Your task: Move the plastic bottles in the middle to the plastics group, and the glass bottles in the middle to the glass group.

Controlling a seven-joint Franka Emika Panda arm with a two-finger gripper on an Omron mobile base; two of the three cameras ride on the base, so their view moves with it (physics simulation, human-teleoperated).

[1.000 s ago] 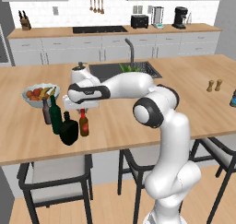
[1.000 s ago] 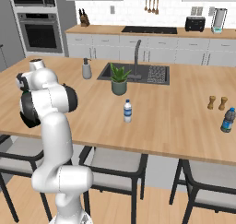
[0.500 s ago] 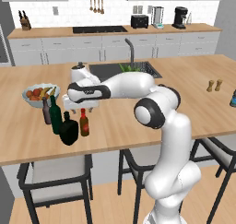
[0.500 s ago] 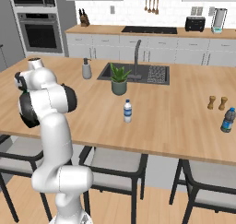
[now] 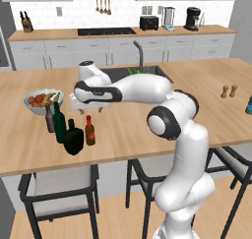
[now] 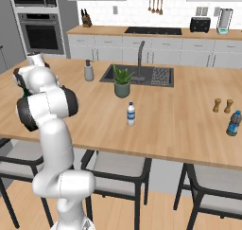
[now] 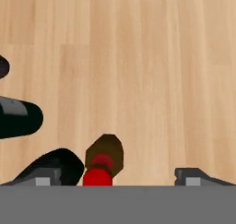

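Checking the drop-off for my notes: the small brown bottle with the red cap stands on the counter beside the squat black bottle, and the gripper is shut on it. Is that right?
Not quite. The small brown bottle does stand on the counter beside the squat black bottle, but the gripper is open, not shut on it. The hand view shows the fingertips spread wide, the red cap between them untouched.

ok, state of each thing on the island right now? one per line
hand: open, above the bottles, holding nothing
small brown bottle with red cap: upright, free, beside the squat bottle
squat blackish bottle: upright
tall green wine bottle: upright
slim grey-brown bottle: upright
clear plastic bottle: upright, mid-counter
blue bottle: upright, far right
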